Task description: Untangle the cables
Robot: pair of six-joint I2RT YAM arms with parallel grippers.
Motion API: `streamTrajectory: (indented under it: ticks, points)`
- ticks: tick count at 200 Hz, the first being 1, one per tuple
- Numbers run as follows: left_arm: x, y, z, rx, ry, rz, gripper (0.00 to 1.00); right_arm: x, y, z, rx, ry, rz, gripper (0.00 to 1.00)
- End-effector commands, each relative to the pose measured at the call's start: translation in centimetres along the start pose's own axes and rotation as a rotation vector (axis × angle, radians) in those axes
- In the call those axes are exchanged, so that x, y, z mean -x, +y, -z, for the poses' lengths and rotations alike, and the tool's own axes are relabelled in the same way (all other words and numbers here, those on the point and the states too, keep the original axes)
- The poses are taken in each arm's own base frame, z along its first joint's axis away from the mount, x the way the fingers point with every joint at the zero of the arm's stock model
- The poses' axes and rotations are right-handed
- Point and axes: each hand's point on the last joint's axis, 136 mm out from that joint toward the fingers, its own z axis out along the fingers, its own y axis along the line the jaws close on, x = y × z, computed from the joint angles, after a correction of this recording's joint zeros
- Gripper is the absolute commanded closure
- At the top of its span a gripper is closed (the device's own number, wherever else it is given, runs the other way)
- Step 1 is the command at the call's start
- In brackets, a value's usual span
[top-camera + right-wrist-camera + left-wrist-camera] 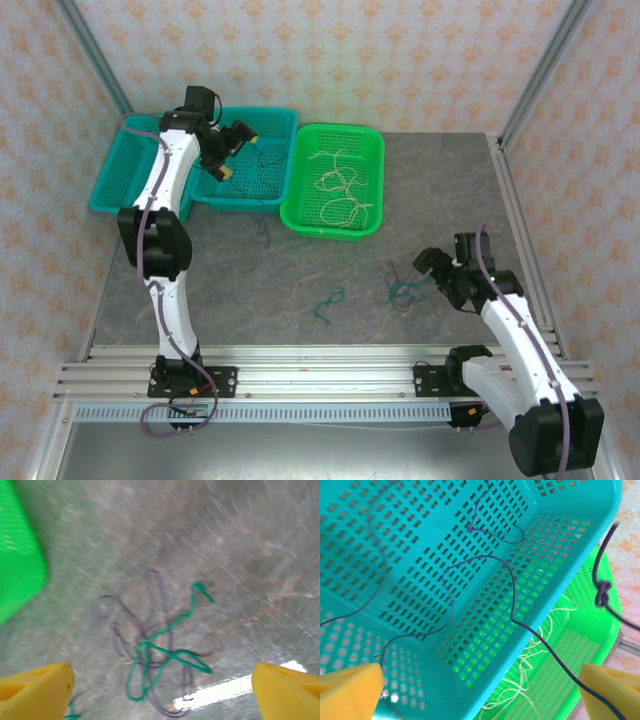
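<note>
Two grippers, both with jaws spread wide and nothing clamped.

Left gripper (238, 150) is at 11 o'clock on the grey stone-pattern table (450, 180), over the middle teal perforated plastic basket (275, 120). In the left wrist view its yellow fingertips (350, 690) are far apart in the bottom corners. A long dark purple thin wire (451, 600) squiggles across the basket floor and side wall, then crosses in front of the 5 o'clock fingertip; I cannot tell whether it touches there. A knotted dark strand (602, 596) hangs at 3 o'clock of that view.

An outer teal basket (120, 175) sits against the middle one at its 9 o'clock. A bright green perforated plastic basket (370, 140) sits against it at 3 o'clock and holds loose cream-white thin wires (340, 190).

Right gripper (430, 270) is at 4 o'clock on the table, just at 3 o'clock of a small tangle of cables (402, 290). The right wrist view is blurred. It shows a green-teal strand (172, 622) woven through dull purple loops (155, 592), flat on the table. These lie between and beyond the yellow fingers (35, 690), with no contact.

A separate green-teal squiggle (328, 300) lies near 6 o'clock, apart from the tangle. A short dark strand (265, 232) lies on the table just at 6 o'clock of the middle teal basket.
</note>
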Motion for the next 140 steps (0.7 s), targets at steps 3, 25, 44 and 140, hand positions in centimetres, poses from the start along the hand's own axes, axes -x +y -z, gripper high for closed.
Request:
streamTrajectory:
  ticks: [3, 25, 44, 140]
  points:
    - [0.0, -0.2, 4.6, 0.014, -0.12, -0.102, 0.0, 3.2, 5.3, 4.9, 0.162, -0.158, 0.053, 0.1]
    - [-0.4, 0.3, 6.2, 0.029, -0.144, -0.131, 0.0, 2.8, 11.2, 6.9, 0.244, -0.188, 0.204, 0.17]
    - [-1.1, 1.2, 7.5, 0.046, -0.157, -0.146, 0.0, -1.0, 18.4, 7.3, 0.384, -0.162, 0.358, 0.21]
    - [-4.2, 3.8, 11.1, 0.043, -0.18, -0.226, 0.0, -14.0, 36.8, -8.2, 0.422, -0.054, 0.752, 0.38]
